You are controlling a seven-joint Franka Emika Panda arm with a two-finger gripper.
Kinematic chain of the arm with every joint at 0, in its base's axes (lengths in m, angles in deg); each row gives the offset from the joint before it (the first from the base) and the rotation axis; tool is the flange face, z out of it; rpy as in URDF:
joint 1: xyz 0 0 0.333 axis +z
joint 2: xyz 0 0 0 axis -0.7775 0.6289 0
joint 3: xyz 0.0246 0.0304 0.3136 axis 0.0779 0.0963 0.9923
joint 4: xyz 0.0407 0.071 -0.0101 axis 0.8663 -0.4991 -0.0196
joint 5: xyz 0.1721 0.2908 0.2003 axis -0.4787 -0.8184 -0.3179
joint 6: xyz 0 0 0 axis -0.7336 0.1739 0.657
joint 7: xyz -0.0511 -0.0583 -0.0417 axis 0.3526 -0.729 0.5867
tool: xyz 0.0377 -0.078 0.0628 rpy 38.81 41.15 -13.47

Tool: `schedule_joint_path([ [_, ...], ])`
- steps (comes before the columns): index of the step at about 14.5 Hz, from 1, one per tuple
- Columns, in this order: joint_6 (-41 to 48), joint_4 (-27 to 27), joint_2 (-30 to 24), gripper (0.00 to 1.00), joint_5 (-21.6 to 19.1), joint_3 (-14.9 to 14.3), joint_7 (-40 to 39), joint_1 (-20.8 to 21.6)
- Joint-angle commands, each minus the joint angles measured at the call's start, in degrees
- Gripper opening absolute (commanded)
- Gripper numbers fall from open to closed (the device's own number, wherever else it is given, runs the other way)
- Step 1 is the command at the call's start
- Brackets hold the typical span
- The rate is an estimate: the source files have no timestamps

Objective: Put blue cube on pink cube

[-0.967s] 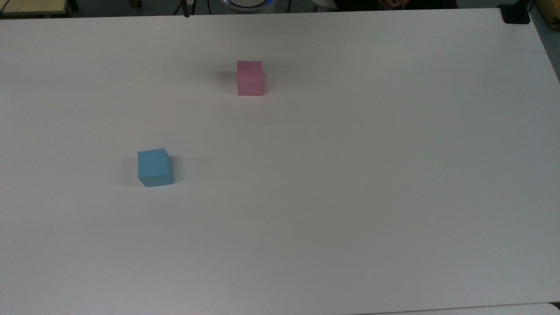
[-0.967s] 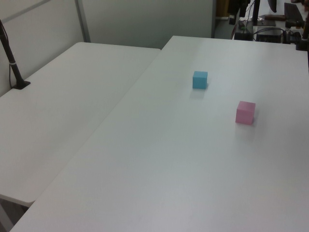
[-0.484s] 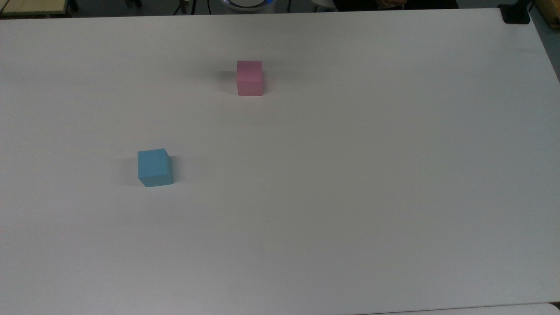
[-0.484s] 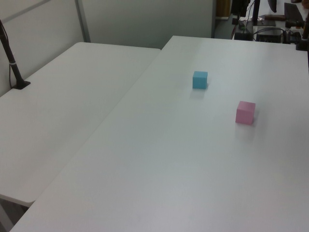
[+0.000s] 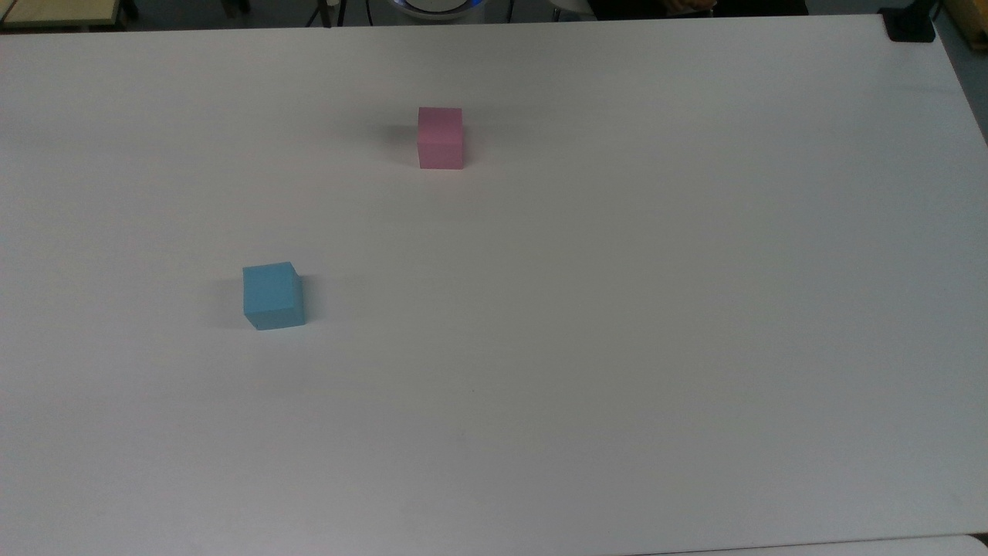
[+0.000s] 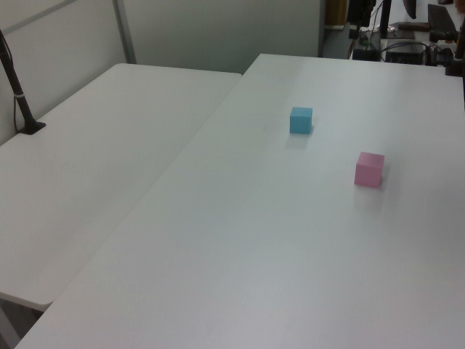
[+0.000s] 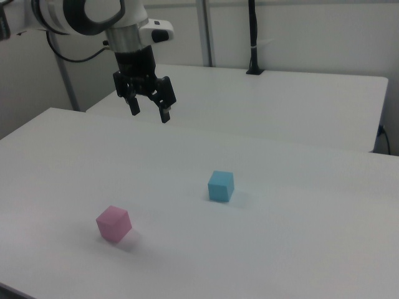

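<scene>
Cut-off edges around the desk

In the right view the white robot arm [image 7: 75,15] runs off the frame's top and left edges, so its base is unseen. In the top view the white matte desk [image 5: 617,309] is cropped at the left and bottom; dark objects along the top edge are too clipped to identify.

White table [image 5: 617,309] bearing two things well apart: blue cube [image 5: 272,295] toward the top view's left, pink cube [image 5: 441,137] farther up.
</scene>
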Motion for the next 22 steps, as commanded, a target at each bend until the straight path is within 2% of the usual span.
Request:
schedule_joint_path([
  [1,1.2,0.0,1.0,1.00,2.0,-0.2,-2.4,0.3],
  [3,-1.9,-0.5,3.8,1.00,1.2,-0.2,-7.0,-1.1],
  [6,-11.6,-4.6,6.2,1.00,-1.8,-0.3,-12.7,-3.2],
  [9,-16.4,-4.4,11.0,1.00,-6.5,-0.3,-16.7,-5.6],
  [12,-19.8,-4.3,14.9,1.00,-9.4,-0.3,-20.4,-6.2],
  [18,-32.0,-3.5,22.6,1.00,-11.7,0.1,-18.6,-6.1],
  [22,-36.7,-3.4,26.1,1.00,-11.0,1.0,-16.7,-6.1],
])
